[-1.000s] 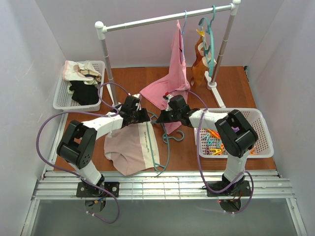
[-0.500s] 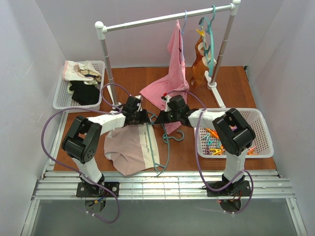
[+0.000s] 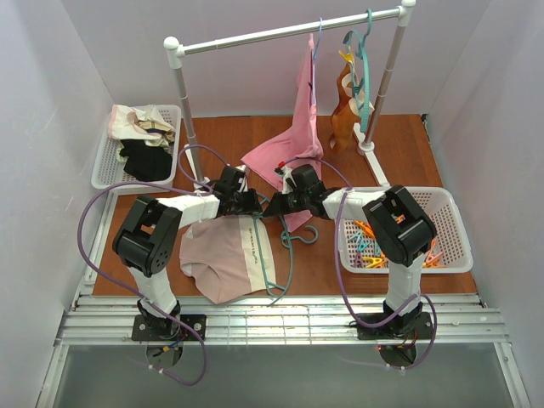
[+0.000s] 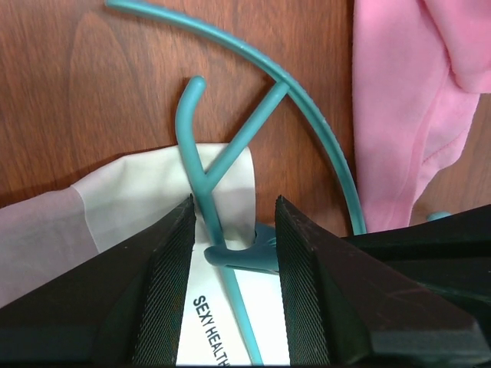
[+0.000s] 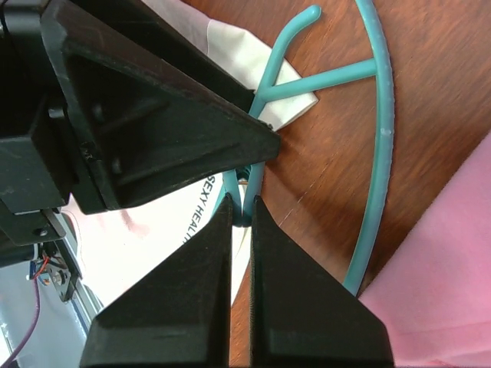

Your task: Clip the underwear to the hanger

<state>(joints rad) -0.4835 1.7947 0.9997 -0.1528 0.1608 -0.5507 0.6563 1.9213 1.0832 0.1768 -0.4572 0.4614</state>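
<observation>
The pale pink-beige underwear lies flat on the wooden table, its cream-white strip under the teal hanger. The hanger lies on the table along the strip, with its hook to the right. My left gripper is open, and in the left wrist view its fingers straddle the hanger's bar and a teal clip. My right gripper faces it, shut on that teal clip at the strip's edge. The two grippers almost touch.
A bright pink top hangs from the rail and drapes onto the table just behind the grippers. A tan-brown garment hangs further right. A white basket of clothes sits far left, and a basket of coloured clips at right.
The two grippers have drawn closer together over the top of the strip. The left barely moved sideways, the right moved slightly left. The underwear and hanger stay put.
</observation>
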